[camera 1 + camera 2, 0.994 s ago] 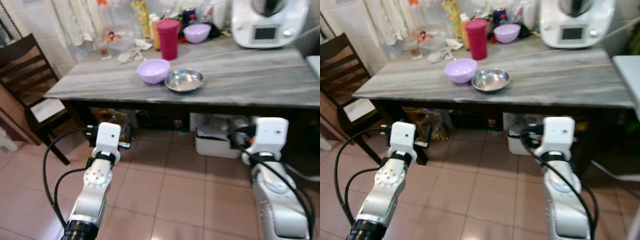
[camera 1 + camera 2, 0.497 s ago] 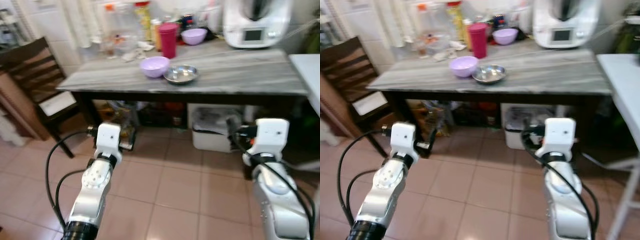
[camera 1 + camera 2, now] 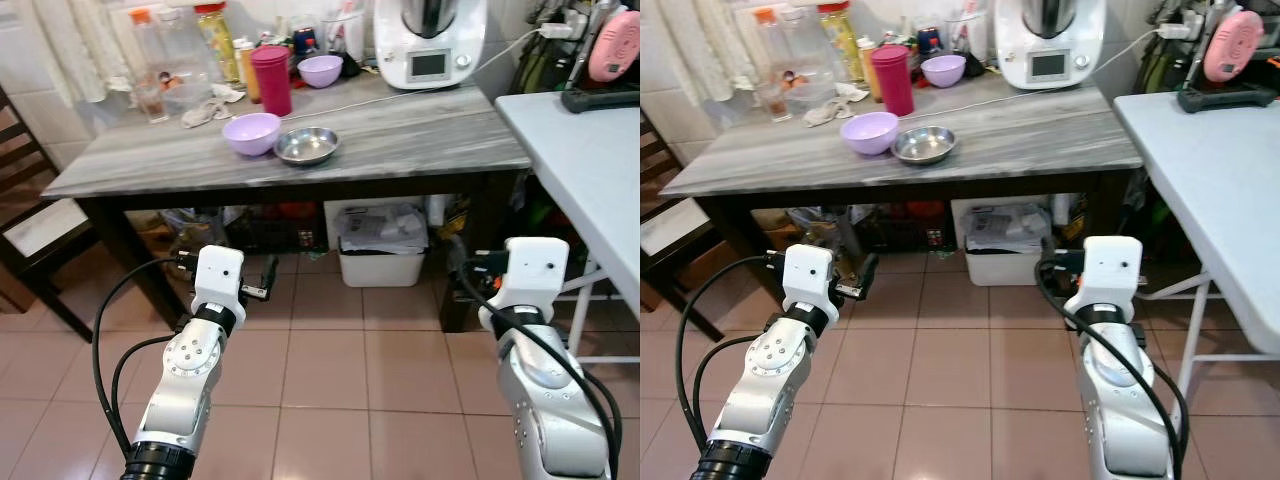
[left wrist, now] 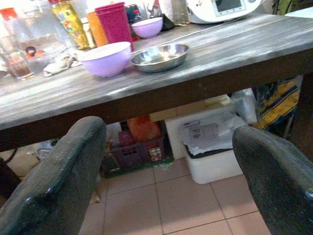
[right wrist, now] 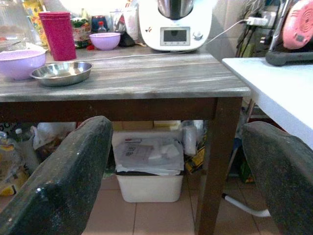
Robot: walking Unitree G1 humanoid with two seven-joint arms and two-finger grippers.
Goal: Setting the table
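Left wrist view looks along the left hand (image 4: 161,181), its two black fingers (image 4: 58,181) spread wide and holding nothing, low in front of a grey wood-grain desk (image 4: 234,44). Over on the other arm the right hand (image 5: 176,181) is spread apart and empty as well, at about the same height above the tiled floor (image 3: 330,380). On the desk, well apart from both hands, a lilac bowl (image 3: 251,133) sits just beside a shallow steel bowl (image 3: 306,146). Behind them stands a magenta tumbler (image 3: 271,80), and a second lilac bowl (image 3: 320,70) rests nearer the wall beside a white kitchen machine (image 3: 428,42). Under the desk stands a white bin (image 3: 378,245). A pale second table (image 3: 590,160) stands off to the robot's right.
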